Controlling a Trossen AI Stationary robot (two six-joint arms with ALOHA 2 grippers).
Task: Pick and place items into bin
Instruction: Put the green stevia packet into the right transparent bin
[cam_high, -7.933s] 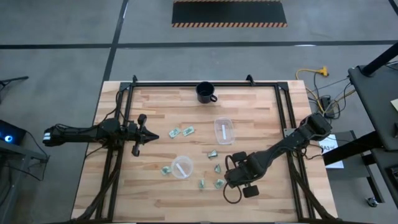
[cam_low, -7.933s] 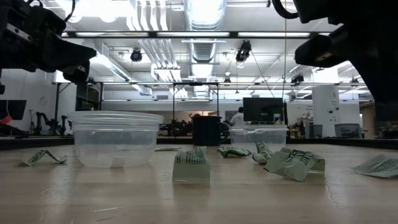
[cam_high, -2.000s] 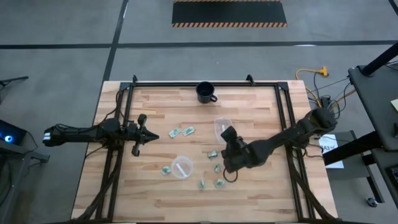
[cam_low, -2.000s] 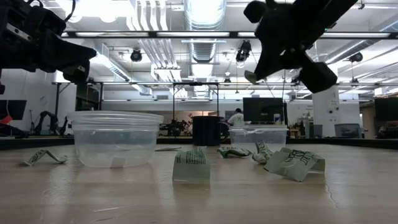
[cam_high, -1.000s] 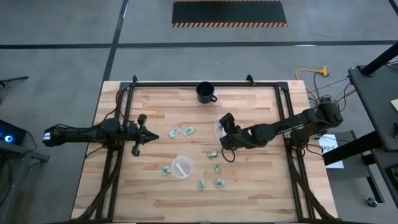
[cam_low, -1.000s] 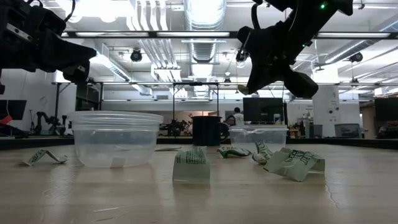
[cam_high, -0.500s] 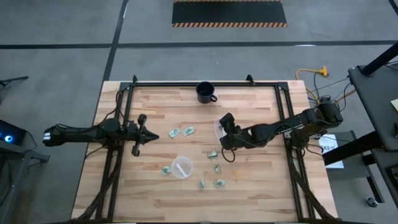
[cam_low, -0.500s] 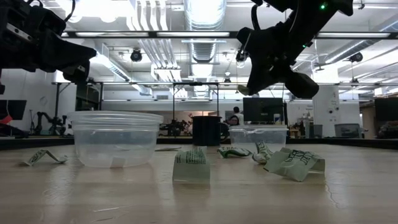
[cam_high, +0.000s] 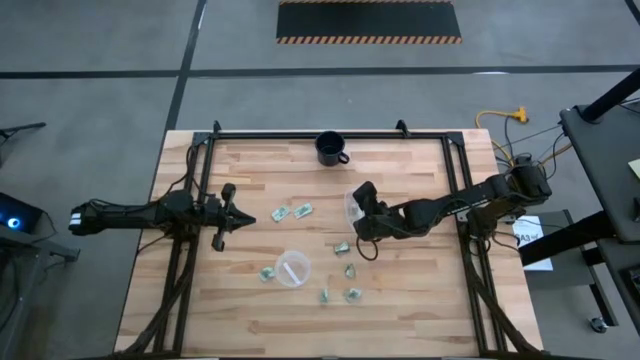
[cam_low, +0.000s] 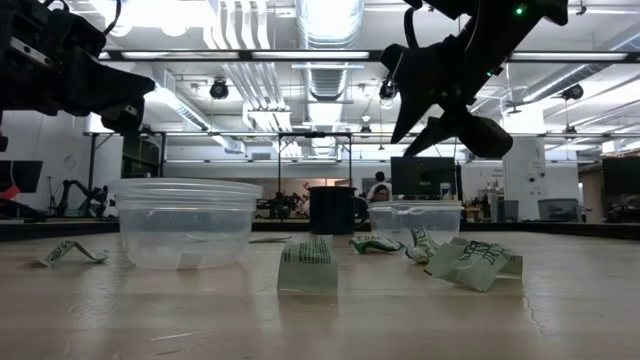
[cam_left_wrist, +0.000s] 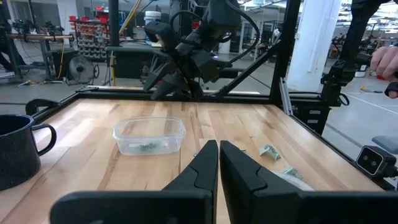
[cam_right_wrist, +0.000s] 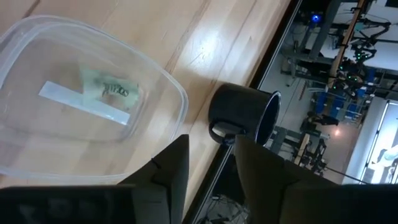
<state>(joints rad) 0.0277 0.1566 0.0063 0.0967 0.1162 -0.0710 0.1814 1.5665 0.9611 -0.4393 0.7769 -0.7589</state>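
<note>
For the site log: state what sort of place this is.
Probably a robotics lab in an industrial hall. Exposed ceiling ducts and strip lights hang overhead, more workbenches and equipment stand behind, and the wooden table sits on bare concrete floor with hazard-striped matting.

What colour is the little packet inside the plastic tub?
The packet in the clear tub is light green; the right wrist view shows it best.

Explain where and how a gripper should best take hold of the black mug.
Probably the rim wall, from straight above, with one jaw inside and one outside. The mug stands upright with its mouth open upward. Its handle sticks out to one side, so grip the wall opposite it.
</note>
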